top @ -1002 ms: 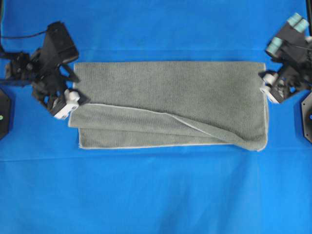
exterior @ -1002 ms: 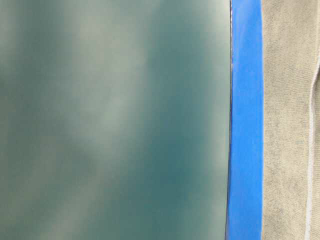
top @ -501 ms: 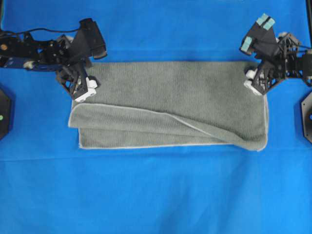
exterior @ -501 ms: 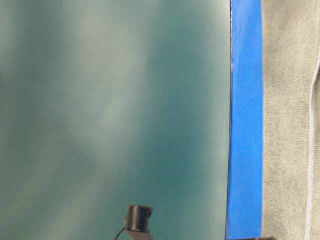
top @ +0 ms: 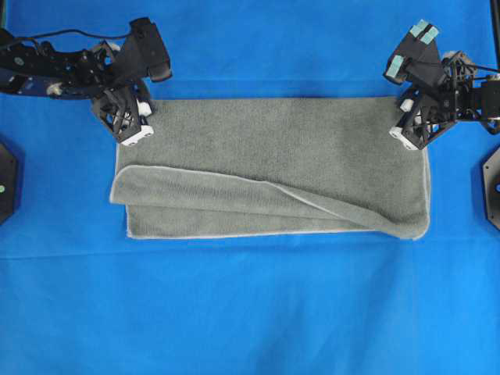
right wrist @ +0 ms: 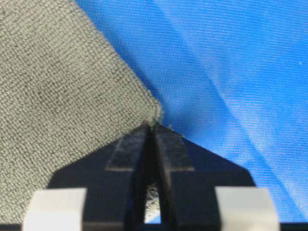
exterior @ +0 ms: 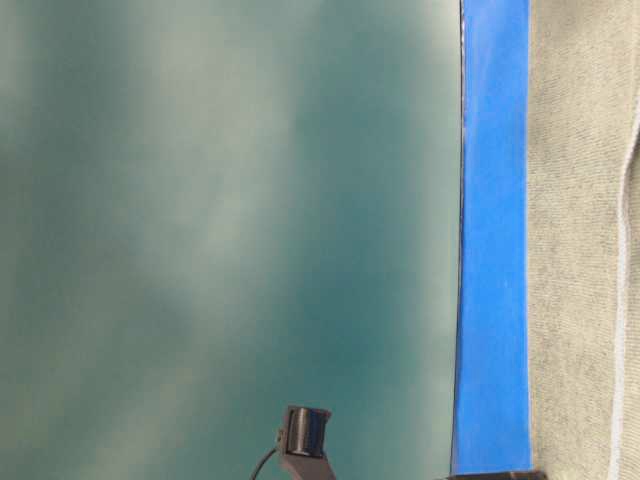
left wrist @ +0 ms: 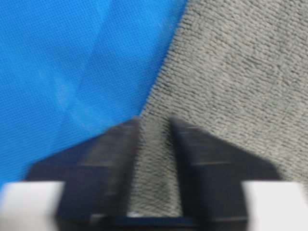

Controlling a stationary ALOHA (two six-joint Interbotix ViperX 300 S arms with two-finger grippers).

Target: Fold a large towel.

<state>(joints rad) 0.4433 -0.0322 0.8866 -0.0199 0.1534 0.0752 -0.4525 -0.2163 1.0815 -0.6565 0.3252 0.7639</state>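
Towel point(top: 273, 164) axis: long side spans left to right between your arms.
Left fingers point(left wrist: 153, 168): pinching far-left corner.
Right fingers point(right wrist: 153, 159): pinching far-right corner.
Free hem: lies nearer you.

Towel point(top: 312, 156) fuzzy matt microfibre; blue sheet point(top: 250, 312) smooth fine-woven cloth
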